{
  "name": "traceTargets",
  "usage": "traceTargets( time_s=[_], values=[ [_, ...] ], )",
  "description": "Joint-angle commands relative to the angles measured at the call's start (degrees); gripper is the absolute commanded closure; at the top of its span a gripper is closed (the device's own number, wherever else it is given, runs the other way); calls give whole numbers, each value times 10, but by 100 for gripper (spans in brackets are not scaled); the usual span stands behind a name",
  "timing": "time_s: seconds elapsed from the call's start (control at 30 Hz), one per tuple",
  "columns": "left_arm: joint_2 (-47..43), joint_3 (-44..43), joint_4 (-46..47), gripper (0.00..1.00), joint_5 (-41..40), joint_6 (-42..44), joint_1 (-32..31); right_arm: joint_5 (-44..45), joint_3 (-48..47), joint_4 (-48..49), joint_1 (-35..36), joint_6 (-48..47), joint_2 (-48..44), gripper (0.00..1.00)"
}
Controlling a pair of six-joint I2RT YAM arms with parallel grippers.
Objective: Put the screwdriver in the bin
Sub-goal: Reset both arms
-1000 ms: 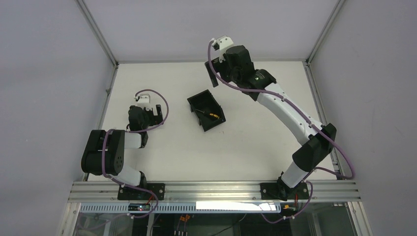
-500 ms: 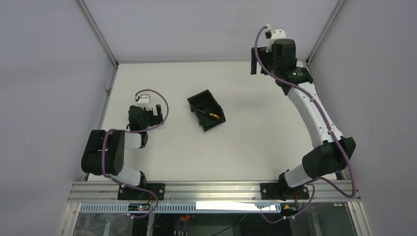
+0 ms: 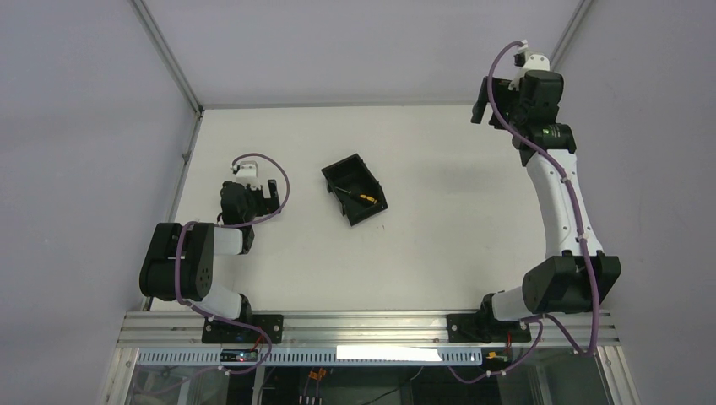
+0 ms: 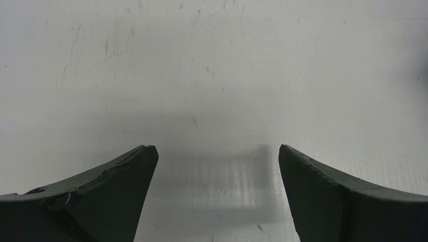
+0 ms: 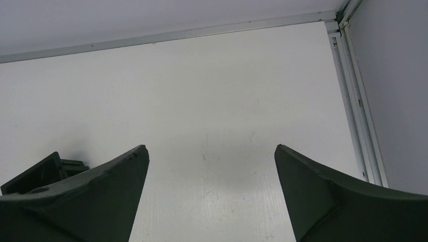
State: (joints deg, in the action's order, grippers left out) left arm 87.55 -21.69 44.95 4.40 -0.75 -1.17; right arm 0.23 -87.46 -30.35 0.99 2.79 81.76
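Observation:
The screwdriver (image 3: 363,199), thin dark shaft with an orange-and-black handle, lies inside the black bin (image 3: 336,166) at the middle of the table in the top view. My right gripper (image 3: 482,100) hangs open and empty high over the back right corner, far from the bin. In the right wrist view that gripper (image 5: 209,148) shows only bare table between its fingers, and a corner of the bin (image 5: 55,164) peeks out at the left. My left gripper (image 3: 270,189) rests open over the table left of the bin; the left wrist view shows that gripper (image 4: 217,148) empty.
A metal frame rail (image 5: 353,101) runs along the table's right edge, with grey walls behind and to the sides. The arm bases sit on the aluminium rail (image 3: 363,325) at the near edge.
My right arm has swung from above the back middle of the table to the back right corner, gripper staying open. The left arm, bin and screwdriver have not moved.

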Motion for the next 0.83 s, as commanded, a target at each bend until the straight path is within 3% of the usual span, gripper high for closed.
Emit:
traceTargets(
  time_s=[0.0,0.8],
  values=[
    [-12,0,16,1,-12,-2,-5,-33,13,31,-8,21,-22,1],
    [-12,0,16,1,-12,-2,-5,-25,35,60,-18,7,-19,1]
  ],
)
